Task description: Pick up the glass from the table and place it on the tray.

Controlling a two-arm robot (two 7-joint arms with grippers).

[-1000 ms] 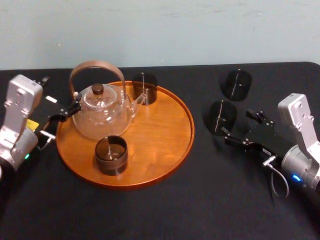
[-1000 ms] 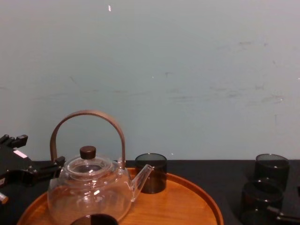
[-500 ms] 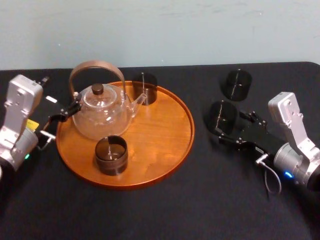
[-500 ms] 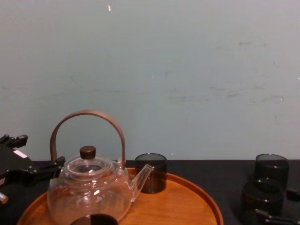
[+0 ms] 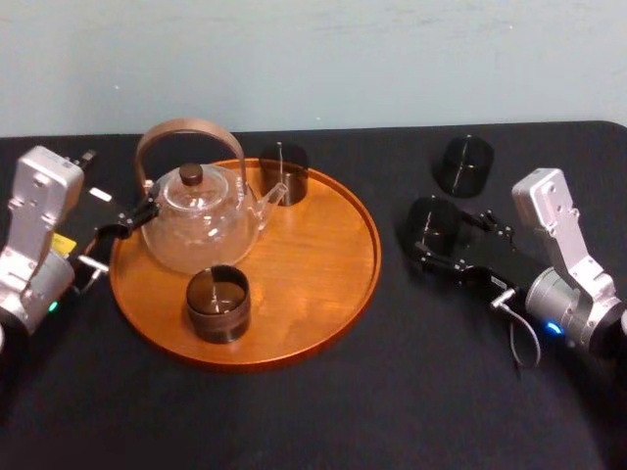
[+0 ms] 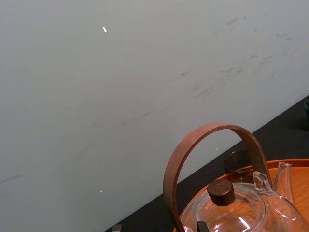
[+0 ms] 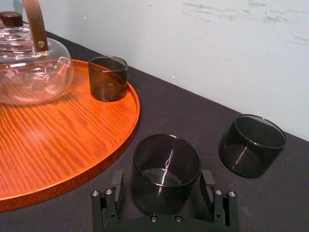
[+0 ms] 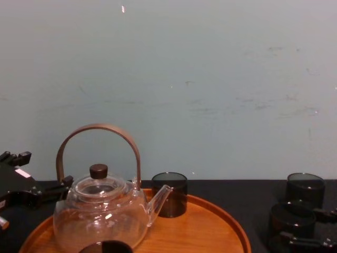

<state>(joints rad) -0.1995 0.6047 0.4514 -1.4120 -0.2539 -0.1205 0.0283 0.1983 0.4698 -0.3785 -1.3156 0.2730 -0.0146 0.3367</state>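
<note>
A dark smoked glass stands upright on the black table, to the right of the round wooden tray. My right gripper is open, with one finger on each side of this glass. Small gaps show between the pads and the glass wall. From the chest the same glass sits low on the right with the gripper around it. My left gripper rests open at the tray's left edge, beside the teapot.
A clear glass teapot with a brown hoop handle stands on the tray, along with two dark glasses. Another dark glass stands on the table just behind the one between my fingers. The table's front is bare cloth.
My right gripper has slid forward and to the left, so its open fingers now flank the nearer glass on the table. The left arm and the things on the tray have not moved.
</note>
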